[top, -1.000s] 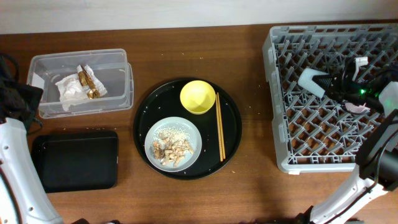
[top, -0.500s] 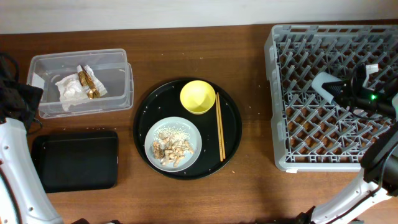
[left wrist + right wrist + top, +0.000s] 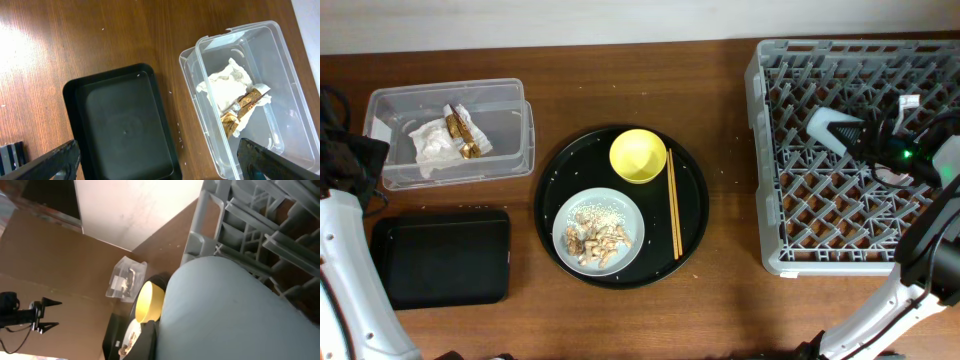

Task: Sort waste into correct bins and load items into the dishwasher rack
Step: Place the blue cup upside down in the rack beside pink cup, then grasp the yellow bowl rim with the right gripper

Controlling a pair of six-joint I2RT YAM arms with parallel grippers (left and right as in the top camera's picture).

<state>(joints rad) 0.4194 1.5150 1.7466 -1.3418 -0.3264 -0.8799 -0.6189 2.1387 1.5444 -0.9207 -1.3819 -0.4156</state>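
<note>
My right gripper (image 3: 860, 143) is shut on the small light-blue cup (image 3: 826, 129), held on its side just over the grey dishwasher rack (image 3: 790, 240). The cup fills the lower right of the right wrist view (image 3: 225, 310). A pinkish cup (image 3: 892, 174) seems to lie in the rack beside it. My left gripper (image 3: 160, 167) is open and empty above the flat black tray (image 3: 125, 125) and the clear box (image 3: 280, 75) holding wrappers (image 3: 235, 97). The yellow bowl (image 3: 638, 156), the grey plate (image 3: 630, 215) with food scraps (image 3: 597, 238) and the chopsticks (image 3: 674, 203) are mid-table.
The bowl, plate and chopsticks lie on a large round black tray (image 3: 545, 200). The clear box (image 3: 510, 95) and flat black tray (image 3: 440, 258) sit at the left. Small crumbs dot the wood between the round tray and the rack.
My right gripper carried the light-blue cup to the right over the rack, then back a little to the left. The left arm has not moved.
</note>
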